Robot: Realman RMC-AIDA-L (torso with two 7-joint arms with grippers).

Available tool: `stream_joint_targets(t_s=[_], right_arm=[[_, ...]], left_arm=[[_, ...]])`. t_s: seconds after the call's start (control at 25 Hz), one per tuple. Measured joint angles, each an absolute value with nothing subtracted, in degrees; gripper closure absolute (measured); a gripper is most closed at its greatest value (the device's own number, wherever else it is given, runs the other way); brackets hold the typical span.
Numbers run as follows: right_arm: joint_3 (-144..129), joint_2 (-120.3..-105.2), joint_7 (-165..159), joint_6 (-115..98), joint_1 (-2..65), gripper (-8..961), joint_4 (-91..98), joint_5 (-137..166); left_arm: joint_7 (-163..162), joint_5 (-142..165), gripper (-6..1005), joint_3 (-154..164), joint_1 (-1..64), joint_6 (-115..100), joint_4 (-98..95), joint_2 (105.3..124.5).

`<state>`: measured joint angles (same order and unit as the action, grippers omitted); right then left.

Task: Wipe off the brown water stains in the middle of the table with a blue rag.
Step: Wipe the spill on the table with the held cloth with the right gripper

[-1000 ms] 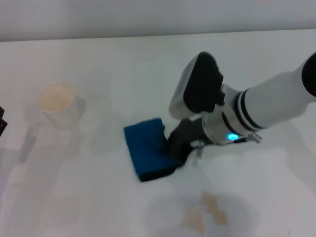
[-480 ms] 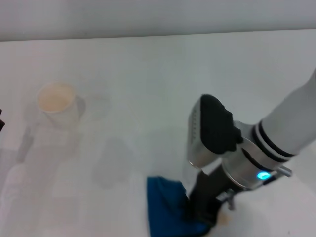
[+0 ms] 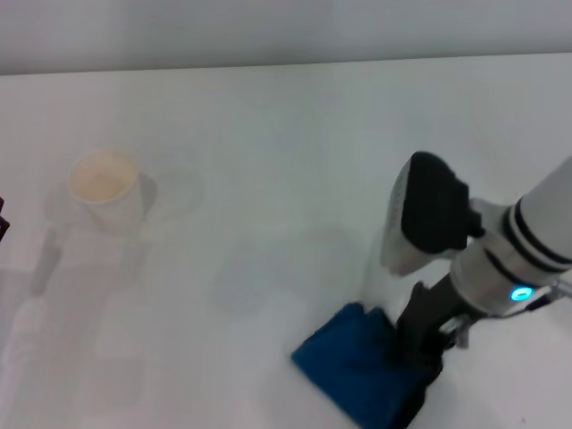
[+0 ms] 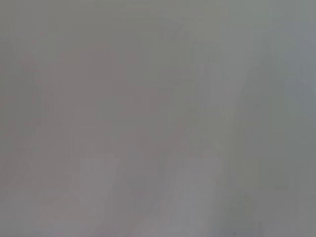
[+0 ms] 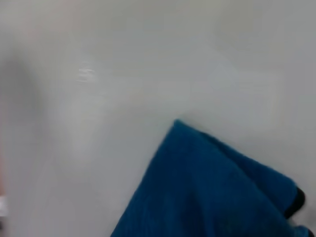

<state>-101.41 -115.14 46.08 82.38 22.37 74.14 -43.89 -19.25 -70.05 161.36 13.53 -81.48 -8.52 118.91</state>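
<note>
Bright blue folded cloth rag flat on glossy white desk, pinched by right hand. Paper cup well apart. Left hand's state: cannot tell.

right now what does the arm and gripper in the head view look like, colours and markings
The right arm is a glossy white cylinder with black bands near the wrist and a small glowing cyan light beside a silver collar. A white module with a black cap sits on top. The right gripper below is black. Of the left arm, only a dark sliver shows at the frame's left edge.
</note>
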Motion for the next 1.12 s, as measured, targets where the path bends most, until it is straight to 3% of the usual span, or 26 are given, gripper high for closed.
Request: stream_joint_targets(t_s=[0.84,1.12], right_arm=[[-98.3,-115.3,47.7,93.9,22.1,914,77.7,-39.7],[-100.3,-115.52,47.5,86.4,23.6,914,77.9,-43.0]], left_arm=[[-19.2,-70.1,106,161.4,14.3,-81.4,-8.6,119.0],[-19.2,-70.8,106,161.4,14.3,-81.4,-8.6,119.0]])
